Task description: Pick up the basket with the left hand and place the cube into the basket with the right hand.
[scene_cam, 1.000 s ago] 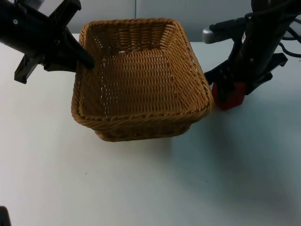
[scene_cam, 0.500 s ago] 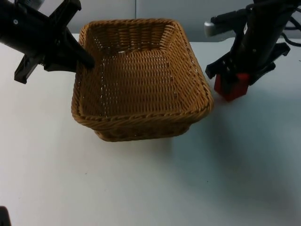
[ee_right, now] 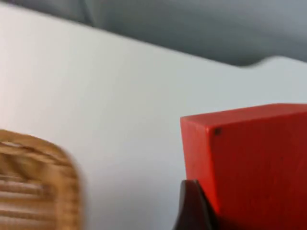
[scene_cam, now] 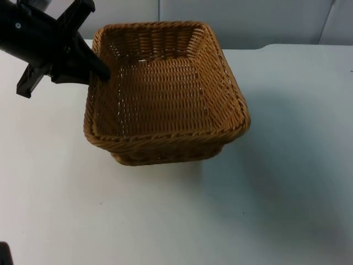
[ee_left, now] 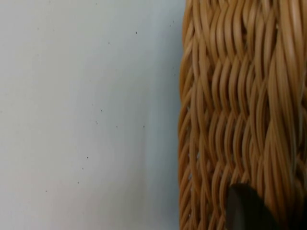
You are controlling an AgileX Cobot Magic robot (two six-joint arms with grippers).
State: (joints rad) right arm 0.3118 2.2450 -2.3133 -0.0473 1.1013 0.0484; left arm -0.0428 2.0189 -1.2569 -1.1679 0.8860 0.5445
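**Operator:** Nearest the right gripper [ee_right: 201, 211], in its wrist camera, a black fingertip [ee_right: 192, 203] presses the side of the red wooden cube [ee_right: 249, 163]. I read the fingers as clamped on it, with the cube sitting right between them and carried above the white table top [ee_right: 120, 96]. Just beyond the fingertip, off to one side and lower, is a corner of the rectangular woven wicker basket [ee_right: 43, 182]; past that, the grey partition wall [ee_right: 192, 28].

**Second:** So the cube isn't over the basket?

**Operator:** No, it hangs beside the rim, outside it, I think. That's my worry: if I let go here, the cube falls on the table, or clips the rim and bounces off. I need to bring it across the rim first.

**Second:** And the left side?

**Operator:** In the top view the left gripper [scene_cam: 98, 69] is closed on the basket [scene_cam: 165, 94] at the rim's left side, toward the back, one finger inside the wall, one outside. In its wrist camera a fingertip [ee_left: 247, 208] lies flat against the weave. The basket sits flat on the table, held by that one side. A one-sided hold could let it swing or slip when the cube lands.
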